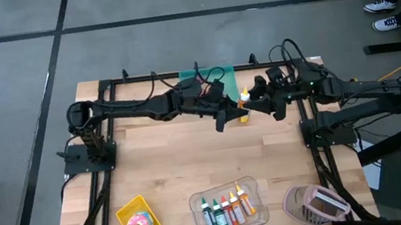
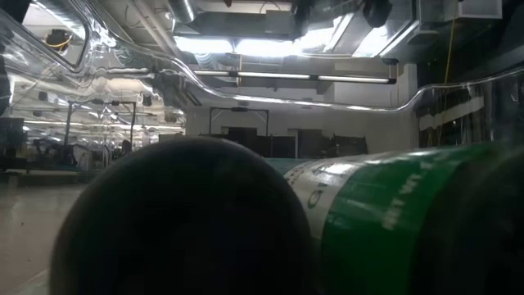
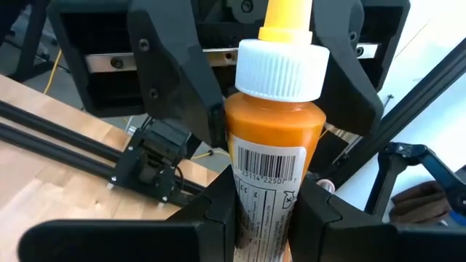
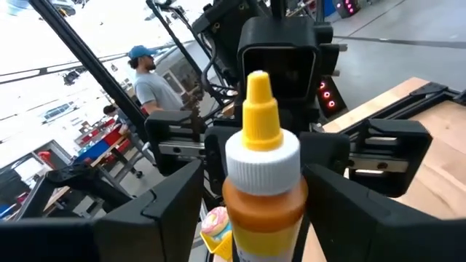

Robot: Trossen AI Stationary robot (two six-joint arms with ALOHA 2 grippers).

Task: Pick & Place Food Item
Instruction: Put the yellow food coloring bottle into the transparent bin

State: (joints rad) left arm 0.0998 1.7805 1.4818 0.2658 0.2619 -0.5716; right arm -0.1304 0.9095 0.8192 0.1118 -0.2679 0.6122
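Observation:
An orange sauce bottle [image 3: 273, 145] with a white ribbed cap and a yellow nozzle is held tilted well over between my two grippers, over the table's far middle [image 1: 244, 108]. My left gripper [image 3: 266, 222] comes from the table's left and is shut on the bottle's lower body. My right gripper [image 4: 255, 211] faces it from the right, open. Its fingers [image 3: 178, 80] stand on either side of the bottle's shoulder and cap. My left gripper pinches the bottle's labelled lower body [image 3: 262, 196] between its two fingers, below the barcode. The fingers come level from the table's left. The bottle is tilted well over in the hold, nozzle toward the table's far edge; its bottom shows on the near side of the fingers. My right gripper: whether it touches the bottle I cannot tell.
Along the near edge stand a yellow box with a pink donut [image 1: 139, 223], a clear tray of several small bottles [image 1: 227, 206] and a pink-rimmed thing [image 1: 317, 204]. A green mat [image 1: 207, 75] lies at the far edge. A person [image 4: 149, 80] stands beyond the table.

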